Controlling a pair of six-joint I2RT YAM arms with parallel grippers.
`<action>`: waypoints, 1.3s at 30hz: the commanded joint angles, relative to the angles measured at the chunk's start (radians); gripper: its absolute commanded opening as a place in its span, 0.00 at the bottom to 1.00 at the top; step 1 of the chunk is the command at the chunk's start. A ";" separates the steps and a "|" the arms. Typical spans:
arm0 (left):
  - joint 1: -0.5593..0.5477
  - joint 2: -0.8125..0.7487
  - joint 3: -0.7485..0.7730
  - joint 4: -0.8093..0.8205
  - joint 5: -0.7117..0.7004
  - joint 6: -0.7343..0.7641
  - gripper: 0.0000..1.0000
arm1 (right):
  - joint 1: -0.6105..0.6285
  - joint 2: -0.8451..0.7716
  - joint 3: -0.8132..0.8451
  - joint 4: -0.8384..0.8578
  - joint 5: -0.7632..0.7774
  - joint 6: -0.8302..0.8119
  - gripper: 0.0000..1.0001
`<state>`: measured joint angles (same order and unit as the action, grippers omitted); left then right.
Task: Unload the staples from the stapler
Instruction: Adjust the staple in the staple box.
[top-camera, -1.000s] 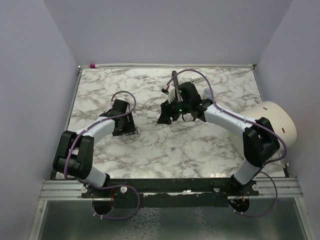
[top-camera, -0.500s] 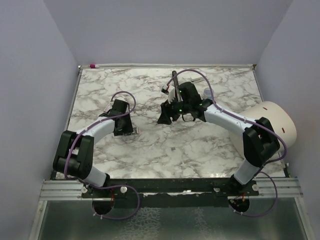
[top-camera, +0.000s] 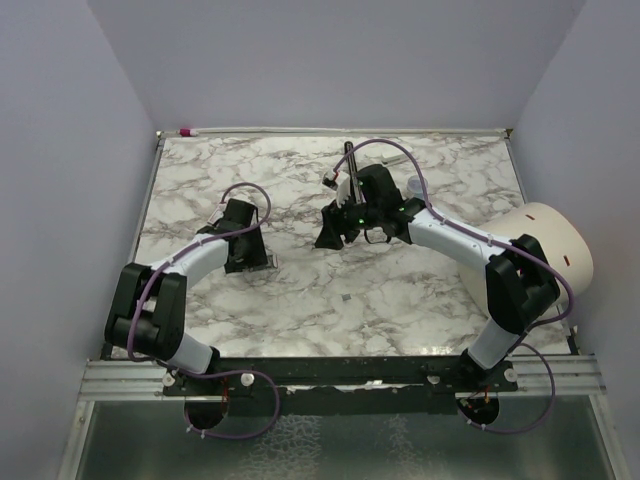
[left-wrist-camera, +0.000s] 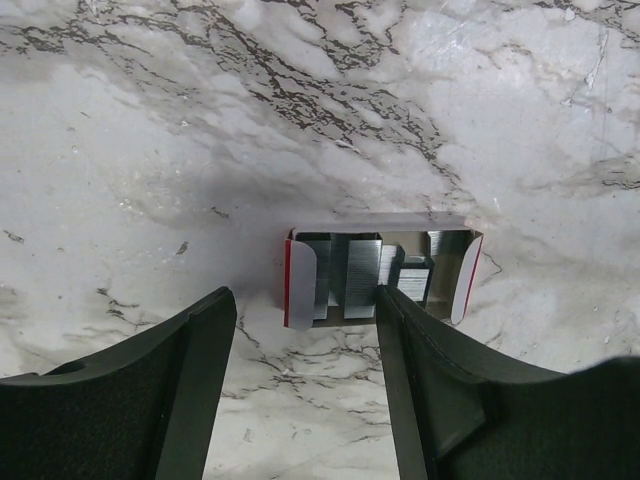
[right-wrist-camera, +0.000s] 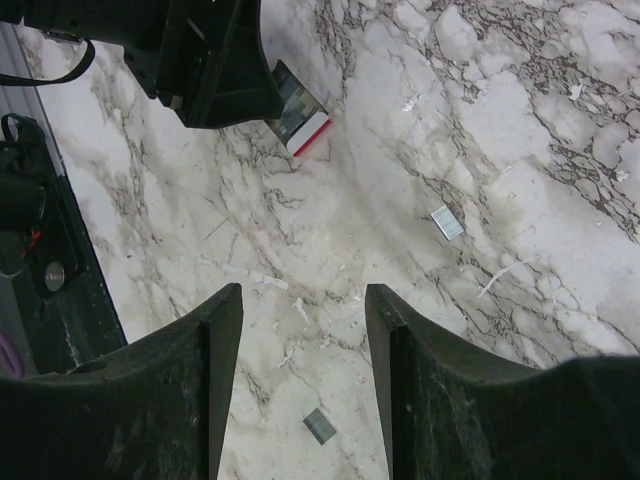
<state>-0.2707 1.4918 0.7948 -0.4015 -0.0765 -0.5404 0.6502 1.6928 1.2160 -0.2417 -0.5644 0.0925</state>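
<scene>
Left gripper (left-wrist-camera: 305, 310): jaws apart, gripping nothing, low over the marble table (left-wrist-camera: 120, 150). Stapler (left-wrist-camera: 465, 282) lies on the table just beyond the fingertips, with staples (left-wrist-camera: 345, 275) visible inside it. Right gripper (right-wrist-camera: 303, 300): jaws apart, empty, raised above loose staple strips (right-wrist-camera: 447, 222) on the table.

No text, label, brand, number or sign can be read in any view. The red-and-white stapler (left-wrist-camera: 302, 285) shows only plain colour. The marble counter (top-camera: 400, 300) carries no legible print.
</scene>
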 joint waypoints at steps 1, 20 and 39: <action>-0.003 -0.051 0.021 -0.038 -0.025 -0.005 0.61 | -0.005 0.005 -0.006 0.022 -0.027 -0.013 0.53; -0.003 0.017 0.007 -0.001 -0.003 0.003 0.65 | -0.004 0.004 -0.004 0.018 -0.038 -0.010 0.53; -0.003 -0.007 0.013 -0.013 -0.008 0.002 0.61 | -0.004 0.019 -0.001 0.015 -0.046 -0.010 0.53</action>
<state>-0.2707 1.4937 0.7948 -0.4129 -0.0814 -0.5392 0.6502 1.6962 1.2160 -0.2417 -0.5854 0.0925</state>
